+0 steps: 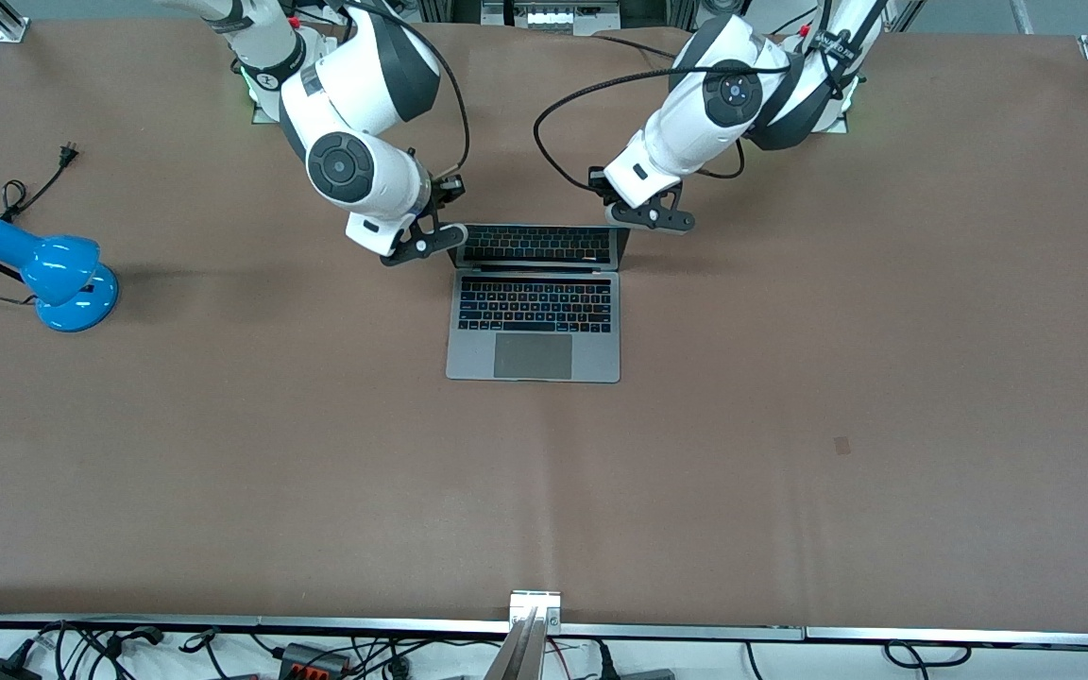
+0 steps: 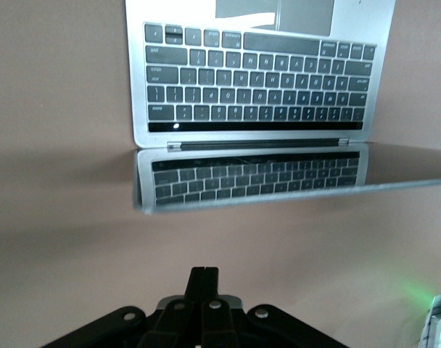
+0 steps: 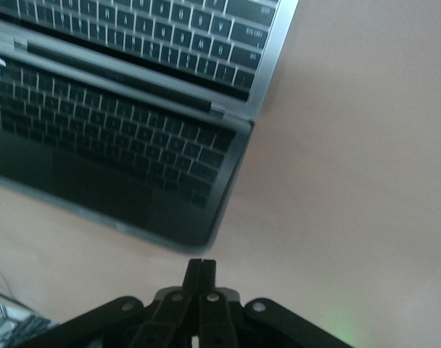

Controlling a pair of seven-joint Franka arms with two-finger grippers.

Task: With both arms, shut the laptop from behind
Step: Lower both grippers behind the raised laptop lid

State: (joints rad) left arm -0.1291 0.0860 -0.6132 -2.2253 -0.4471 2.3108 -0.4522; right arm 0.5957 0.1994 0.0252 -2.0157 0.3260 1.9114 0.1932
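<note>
A blue desk lamp (image 1: 48, 274) stands on the brown table (image 1: 790, 397) toward the right arm's end, its black cord (image 1: 29, 194) trailing away from the front camera. Next along, the right arm (image 1: 355, 113) reaches down from its base, and the right gripper (image 1: 426, 241) hangs at the screen's upper corner on that arm's side; in the right wrist view its fingers (image 3: 200, 279) are pressed together on nothing, their tips just short of the lid's top edge, though the blur there leaves it unclear whether they touch it. The laptop (image 1: 535, 312) sits open near the middle of the table, base flat, trackpad toward the front camera, its dark screen tilted up and mirroring the keys. Past it, the left arm (image 1: 733, 94) comes down toward the screen's other upper corner, where the left gripper (image 1: 650, 217) hangs just beside the lid; its fingers (image 2: 203, 286) are likewise closed together and empty, with a strip of bare table showing between them and the lid's edge.
</note>
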